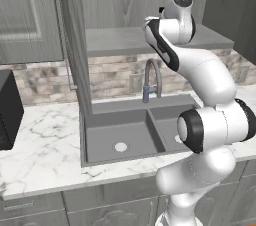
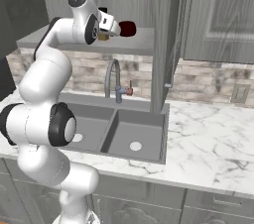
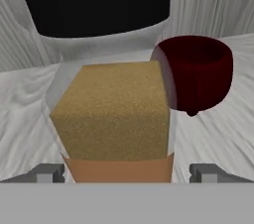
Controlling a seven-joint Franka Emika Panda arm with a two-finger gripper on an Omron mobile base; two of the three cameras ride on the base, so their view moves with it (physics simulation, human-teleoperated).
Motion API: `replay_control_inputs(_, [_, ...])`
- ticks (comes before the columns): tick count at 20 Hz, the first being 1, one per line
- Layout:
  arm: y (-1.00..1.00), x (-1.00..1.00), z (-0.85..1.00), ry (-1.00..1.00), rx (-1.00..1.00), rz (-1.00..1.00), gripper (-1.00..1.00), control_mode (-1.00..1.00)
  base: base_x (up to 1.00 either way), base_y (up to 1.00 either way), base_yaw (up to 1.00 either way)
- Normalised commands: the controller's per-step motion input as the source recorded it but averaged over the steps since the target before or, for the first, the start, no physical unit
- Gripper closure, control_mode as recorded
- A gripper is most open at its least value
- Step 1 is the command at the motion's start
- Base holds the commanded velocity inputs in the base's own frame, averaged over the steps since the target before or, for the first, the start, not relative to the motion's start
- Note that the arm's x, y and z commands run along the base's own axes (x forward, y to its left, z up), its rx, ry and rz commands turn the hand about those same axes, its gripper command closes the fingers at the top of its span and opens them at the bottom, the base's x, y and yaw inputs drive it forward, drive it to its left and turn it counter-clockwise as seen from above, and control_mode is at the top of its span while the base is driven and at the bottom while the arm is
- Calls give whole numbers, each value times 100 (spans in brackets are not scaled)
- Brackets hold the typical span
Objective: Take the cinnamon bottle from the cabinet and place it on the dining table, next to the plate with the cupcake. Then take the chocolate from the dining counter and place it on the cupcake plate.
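Slim amber-filled cinnamon bottle point(image 3: 114, 114), black cap | on grey cabinet shelf point(image 2: 134, 44) | between parted gripper point(image 3: 127, 172) fingers, unclamped | dark red round jar point(image 3: 196, 72) beside

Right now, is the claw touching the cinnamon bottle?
Apart. In the hand view the two fingertips stand wide on either side of the cinnamon bottle, with a visible gap at each side. The claw is open.
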Motion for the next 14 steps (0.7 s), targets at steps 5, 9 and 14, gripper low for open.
replay_control_inputs(5, [0, 0, 0, -4, 0, 0, 100, -100, 0, 0, 0])
replay_control_inputs(9, [1, -16, -1, -15, -4, 0, 100, -100, 0, 0, 0])
replay_control_inputs(14, [17, -44, 0, -11, -1, 0, 100, -100, 0, 0, 0])
